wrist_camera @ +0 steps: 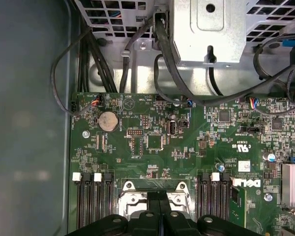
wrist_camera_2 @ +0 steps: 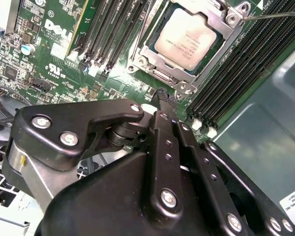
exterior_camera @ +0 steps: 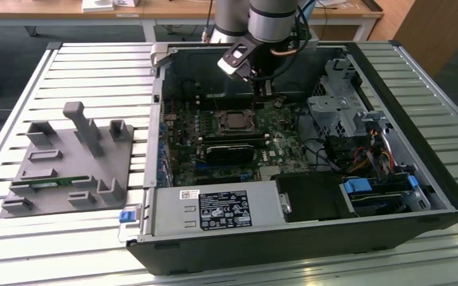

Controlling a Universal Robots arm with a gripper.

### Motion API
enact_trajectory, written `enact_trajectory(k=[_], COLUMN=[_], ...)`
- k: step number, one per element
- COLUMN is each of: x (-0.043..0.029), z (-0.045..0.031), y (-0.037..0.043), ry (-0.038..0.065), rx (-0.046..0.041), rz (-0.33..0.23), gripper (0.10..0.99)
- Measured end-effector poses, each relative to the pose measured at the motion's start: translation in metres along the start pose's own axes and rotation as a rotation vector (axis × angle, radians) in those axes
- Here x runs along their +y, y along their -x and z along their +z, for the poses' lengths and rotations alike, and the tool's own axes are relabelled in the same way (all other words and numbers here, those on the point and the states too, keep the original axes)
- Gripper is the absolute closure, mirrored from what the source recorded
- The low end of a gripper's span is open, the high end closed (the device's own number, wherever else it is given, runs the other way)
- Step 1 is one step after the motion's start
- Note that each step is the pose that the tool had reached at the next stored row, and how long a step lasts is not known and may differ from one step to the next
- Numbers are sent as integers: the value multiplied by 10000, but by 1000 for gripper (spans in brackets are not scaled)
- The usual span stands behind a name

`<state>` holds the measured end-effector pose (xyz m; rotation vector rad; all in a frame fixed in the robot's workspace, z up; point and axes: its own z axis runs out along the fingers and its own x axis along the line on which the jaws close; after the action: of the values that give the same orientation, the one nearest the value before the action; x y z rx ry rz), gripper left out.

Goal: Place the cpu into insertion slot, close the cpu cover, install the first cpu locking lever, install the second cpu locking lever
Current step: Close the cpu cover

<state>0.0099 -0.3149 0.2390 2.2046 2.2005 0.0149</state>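
Slatted table. At the exterior view's left: grey fixture block, 1 green strip lying in it. Middle: open computer case, motherboard exposed. The cpu sits in the insertion slot. The cpu cover lies flat around its silver top. 1 thin lever rod runs off past the cover's corner. Tool near the socket's corner, 2 fingers pressed together, pinching nothing. Right: metal drive cage, coloured cables.
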Motion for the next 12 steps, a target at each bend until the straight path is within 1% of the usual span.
enact_trajectory(k=[12], x=[-91], z=[9], y=[0], ry=[0], rx=[0], rz=[0], gripper=[980])
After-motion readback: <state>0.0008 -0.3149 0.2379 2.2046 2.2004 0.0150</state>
